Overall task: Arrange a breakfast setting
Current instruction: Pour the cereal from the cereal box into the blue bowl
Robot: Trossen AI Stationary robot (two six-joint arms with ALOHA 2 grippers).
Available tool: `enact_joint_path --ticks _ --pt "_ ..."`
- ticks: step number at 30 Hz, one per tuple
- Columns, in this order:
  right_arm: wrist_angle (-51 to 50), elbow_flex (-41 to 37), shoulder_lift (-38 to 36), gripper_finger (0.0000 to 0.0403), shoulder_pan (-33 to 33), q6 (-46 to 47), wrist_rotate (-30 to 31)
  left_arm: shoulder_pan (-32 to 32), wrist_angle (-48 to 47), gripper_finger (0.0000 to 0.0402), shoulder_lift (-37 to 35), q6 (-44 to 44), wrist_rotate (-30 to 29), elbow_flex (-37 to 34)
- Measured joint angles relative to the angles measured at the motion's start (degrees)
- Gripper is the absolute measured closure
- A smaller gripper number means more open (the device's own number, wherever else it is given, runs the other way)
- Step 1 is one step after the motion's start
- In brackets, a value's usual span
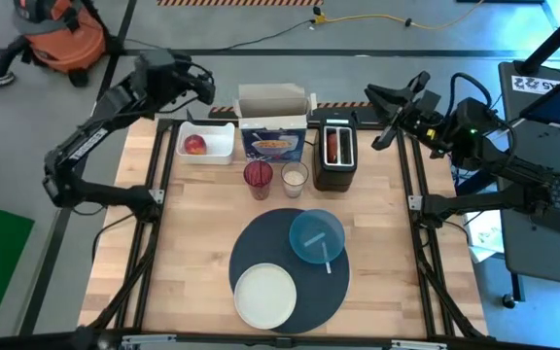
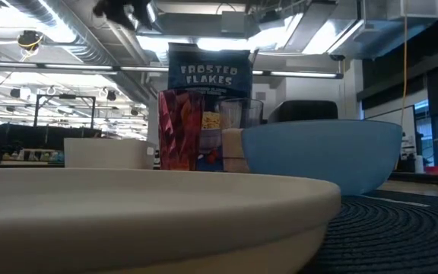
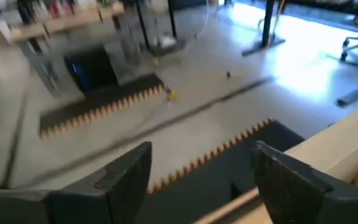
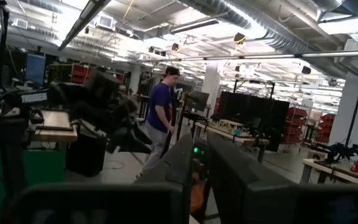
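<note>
The light-blue bowl (image 1: 316, 236) and round white plate (image 1: 265, 295) sit on the dark round placemat (image 1: 261, 255). The left gripper (image 1: 203, 87) hangs past the worktop's far edge, jaws apart. The right gripper (image 1: 382, 109) is there too, jaws together.

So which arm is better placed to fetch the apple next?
Probably the left. Its claw hangs open just behind the white tray that holds the apple, at the table's far left. The right claw sits beyond the toaster, farther away.
</note>
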Motion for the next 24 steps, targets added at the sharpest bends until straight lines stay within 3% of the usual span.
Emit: enact_joint_path --ticks 5,9,17,24 --pt "-0.9 0.0 -0.1 0.0352 0.0 0.0 -1.0 8.6 -8.1 0.0085 3.5 -0.5 11.0 0.0" --pt "-2.7 0.0 -0.1 0.0352 0.0 0.0 -1.0 11.9 -14.2 0.0073 6.9 1.5 18.2 0.0" --pt "-5.2 0.0 -0.1 0.0352 0.0 0.0 1.3 12.7 -20.5 0.0094 10.0 10.9 26.0 -1.5" --pt "-8.0 0.0 -0.1 0.0352 0.0 0.0 1.6 12.7 -18.1 0.0114 10.0 16.8 38.4 -8.5"
